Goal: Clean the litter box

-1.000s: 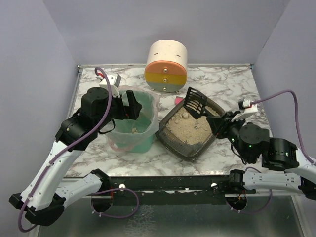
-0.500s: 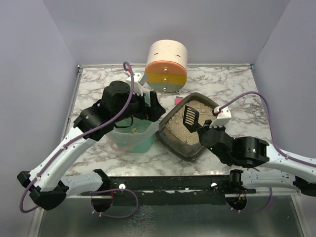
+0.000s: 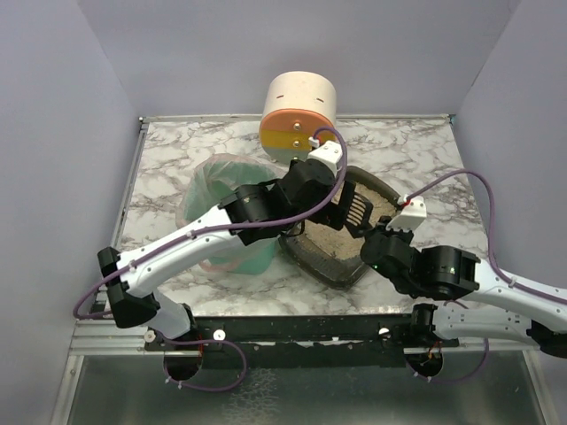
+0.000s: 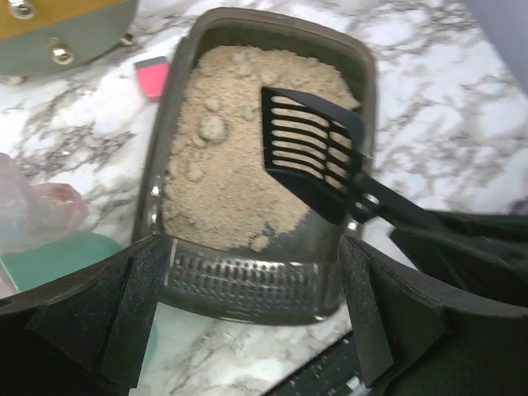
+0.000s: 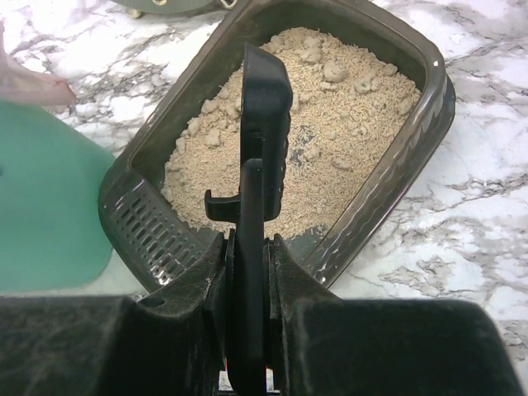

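Observation:
The litter box [image 3: 317,257], a dark grey tray of beige litter with clumps, lies at an angle right of the green bin [image 3: 232,252]. My right gripper [image 3: 379,241] is shut on the handle of a black slotted scoop [image 3: 356,211]. It holds the scoop [image 5: 266,115] well above the litter [image 5: 346,124]. My left gripper [image 3: 301,221] hangs open high over the box's left side. Its fingers [image 4: 132,305] do not touch the box. The scoop [image 4: 309,153] shows in the left wrist view above the litter.
The green bin has a clear bag liner [image 3: 199,181] and stands close to the box's left side. A cream, orange and yellow cylinder [image 3: 299,115] stands at the back. A small pink item [image 4: 153,76] lies on the marble beside the box's far corner.
My left arm swung right from the green bin to high above the litter box's left side. My right arm brought the scoop inward and lower over the litter.

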